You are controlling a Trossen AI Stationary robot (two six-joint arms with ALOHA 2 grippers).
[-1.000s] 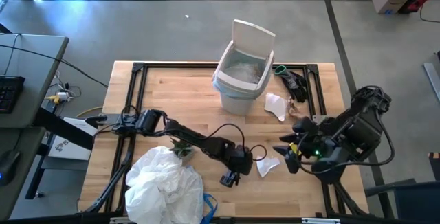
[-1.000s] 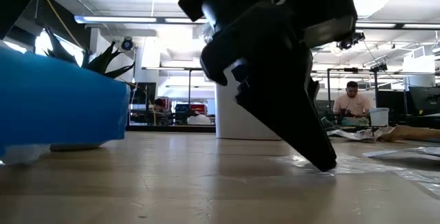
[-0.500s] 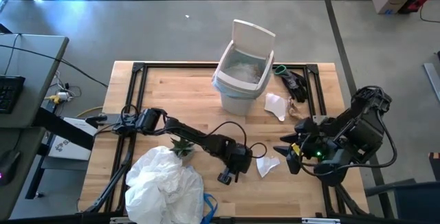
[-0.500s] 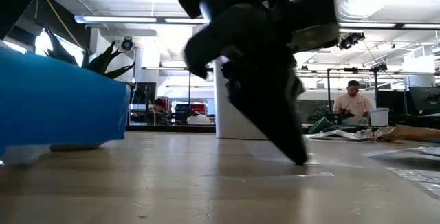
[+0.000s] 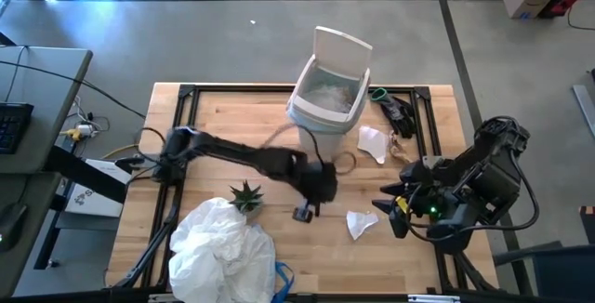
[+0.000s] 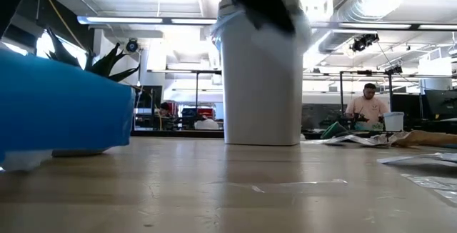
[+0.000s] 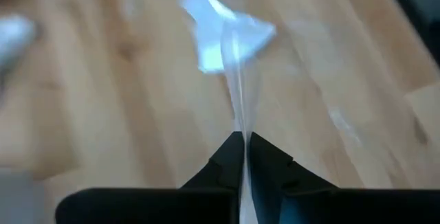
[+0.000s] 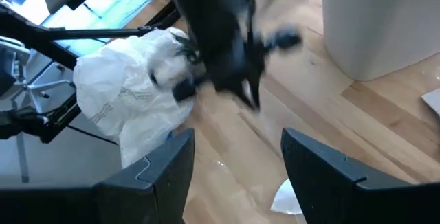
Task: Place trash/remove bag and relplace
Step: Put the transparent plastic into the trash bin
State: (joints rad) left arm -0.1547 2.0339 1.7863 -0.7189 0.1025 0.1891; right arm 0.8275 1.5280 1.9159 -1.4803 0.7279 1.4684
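Left gripper [image 5: 305,212] is lifted over the middle of the tabletop [image 5: 214,122], fingers pinched fully together on a clear plastic wrapper [image 7: 230,38]; the left wrist view shows the film running up from between the closed tips. The white bin [image 5: 325,108] stands near the far edge, lid up, with a pale liner [image 5: 331,94] inside.

Right gripper [image 5: 395,212] waits near the right edge, fingers spread, nothing between them.

Remaining trash: a white scrap [image 5: 361,223] toward the near right, another white scrap [image 5: 374,142] just right of the bin. A dark tangle with a green loop [image 5: 390,106] lies at the far right corner; I cannot tell what it is.

Risks, as judged:
- The grip is on a thin edge of slippery film; it could slide out on the way to the bin, more so with a fast swing.
- Trailing film could catch on the bin rim and hang outside.
- A low pass could knock the light bin.

Surface: pale wood planks in a black frame. A large crumpled white bag [image 5: 221,247] with some blue under it sits at the near left corner, the small spiky plant [image 5: 246,194] beside it.

Room: grey concrete floor, a desk to the left; the low view shows an open workshop with strip lights and a seated person [image 6: 365,104] far behind.
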